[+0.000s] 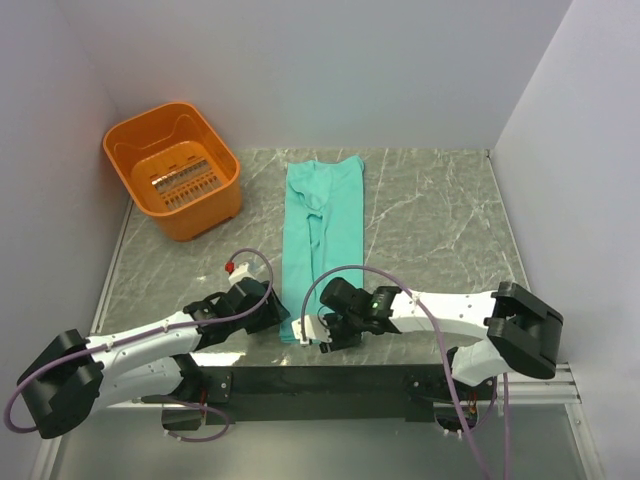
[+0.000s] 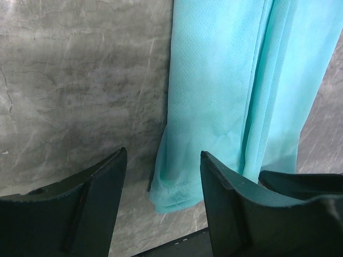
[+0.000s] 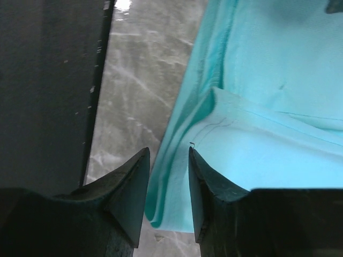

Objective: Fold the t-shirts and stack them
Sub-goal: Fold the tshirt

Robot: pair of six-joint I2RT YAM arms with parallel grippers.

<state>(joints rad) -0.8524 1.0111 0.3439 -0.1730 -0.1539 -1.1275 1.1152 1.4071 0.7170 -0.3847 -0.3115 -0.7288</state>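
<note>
My left fingers (image 2: 163, 155) stand wide, right fingers (image 3: 168, 151) narrowly parted; neither holds the t-shirt (image 1: 325, 215). I judge uneven hem grasps would skew the fold.

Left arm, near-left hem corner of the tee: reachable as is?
Probably yes. The left gripper hangs open right at that corner of the t-shirt, with the cloth showing between its fingers and nothing over it. The right gripper sits at the hem's other side, close but not across the path.

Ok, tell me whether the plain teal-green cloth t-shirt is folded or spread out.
Folded lengthwise. The teal-green t-shirt lies as one narrow strip on the grey marbled table, and stacked cloth layers show at its near end.
</note>
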